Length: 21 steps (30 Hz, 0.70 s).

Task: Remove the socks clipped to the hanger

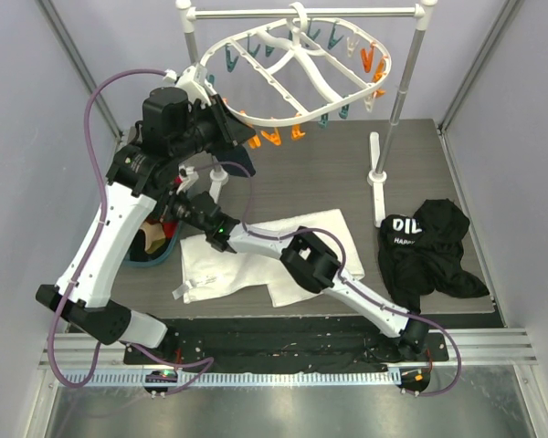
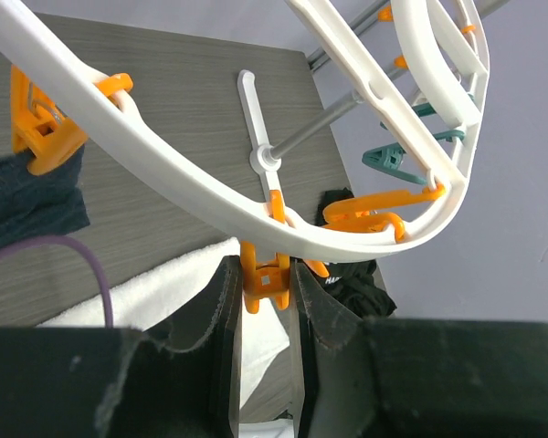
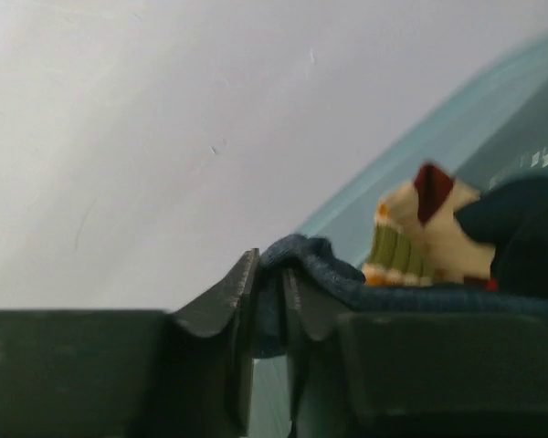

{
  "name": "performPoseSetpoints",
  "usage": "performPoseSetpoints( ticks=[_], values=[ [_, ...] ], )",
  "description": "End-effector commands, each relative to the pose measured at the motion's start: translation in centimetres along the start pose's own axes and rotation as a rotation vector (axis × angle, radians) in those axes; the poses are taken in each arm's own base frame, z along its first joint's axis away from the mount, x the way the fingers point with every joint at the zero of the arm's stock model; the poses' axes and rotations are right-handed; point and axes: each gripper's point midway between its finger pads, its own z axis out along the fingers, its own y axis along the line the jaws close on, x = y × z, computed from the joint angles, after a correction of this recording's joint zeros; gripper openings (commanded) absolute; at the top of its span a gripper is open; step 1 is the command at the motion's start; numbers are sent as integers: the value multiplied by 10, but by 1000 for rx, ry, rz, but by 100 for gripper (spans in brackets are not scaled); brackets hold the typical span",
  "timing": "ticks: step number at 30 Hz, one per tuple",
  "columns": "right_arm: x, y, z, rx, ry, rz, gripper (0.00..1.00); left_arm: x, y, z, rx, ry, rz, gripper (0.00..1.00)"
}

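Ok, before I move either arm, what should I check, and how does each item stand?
1. Left pincer straddles an orange clip: ok.
2. Clip squeezed open: cannot tell.
3. Sock in that clip: none visible, not ok.
4. Hanger emptied: not ok, a dark sock hangs from another clip.
5. Right pincer letting go of a blue sock: ok.
6. That sock positioned over the bin: ok.
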Motion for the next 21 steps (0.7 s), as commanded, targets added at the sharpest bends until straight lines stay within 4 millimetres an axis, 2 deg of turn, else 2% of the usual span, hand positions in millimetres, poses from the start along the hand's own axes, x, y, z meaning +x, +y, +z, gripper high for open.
performPoseSetpoints(
  ticks=[1, 3, 4, 5, 6, 8, 11, 15, 16, 21],
  values=[
    [6, 14, 8, 8, 68, 108, 39, -20, -19, -13, 67, -74, 21, 0],
    [0, 8, 8, 71, 90, 69, 51, -20, -18, -13, 63, -76, 22, 0],
    [-5, 10, 9, 81, 97, 51, 60, -20, -18, -14, 63, -76, 22, 0],
    [-4, 6, 6, 113, 127, 25, 62, -20, -19, -15, 63, -79, 23, 0],
    [-19, 16, 8, 119, 117, -28, 64, -21, -19, -14, 64, -80, 23, 0],
    [-23, 15, 4, 157, 151, -74, 65, -22, -19, -16, 61, -87, 23, 0],
    [-37, 26, -1, 156, 173, -145, 66, -26, -19, -19, 57, -99, 26, 0],
    [-35, 37, -9, 112, 214, -190, 66, -28, -19, -23, 51, -113, 32, 0],
    [-38, 46, -10, 77, 220, -203, 66, -28, -19, -24, 50, -114, 33, 0],
    [-43, 64, -13, 14, 235, -218, 65, -30, -17, -26, 35, -120, 39, 0]
  ],
)
